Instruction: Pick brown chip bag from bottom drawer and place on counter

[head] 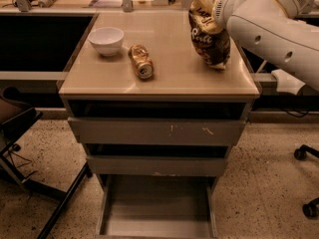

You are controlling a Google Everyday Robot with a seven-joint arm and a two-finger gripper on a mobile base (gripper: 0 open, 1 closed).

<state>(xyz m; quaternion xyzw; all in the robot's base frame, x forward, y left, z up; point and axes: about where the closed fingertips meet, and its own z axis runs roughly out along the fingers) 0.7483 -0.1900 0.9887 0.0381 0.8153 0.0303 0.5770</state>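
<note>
Bag: brown chip bag [212, 39] upright at the right rear of the counter [174, 81], base touching it.
Gripper: gripper [219, 9] at the bag's top, mostly hidden — hold cannot be told.
Drawer: bottom drawer [157, 215] pulled out.
Nearby: can [141, 61], bowl [106, 40] — left of the bag.

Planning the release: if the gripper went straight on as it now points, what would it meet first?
The gripper, over the back right of the counter, seems to point into the top of the brown chip bag, so the bag comes first; contact there is hidden.
</note>
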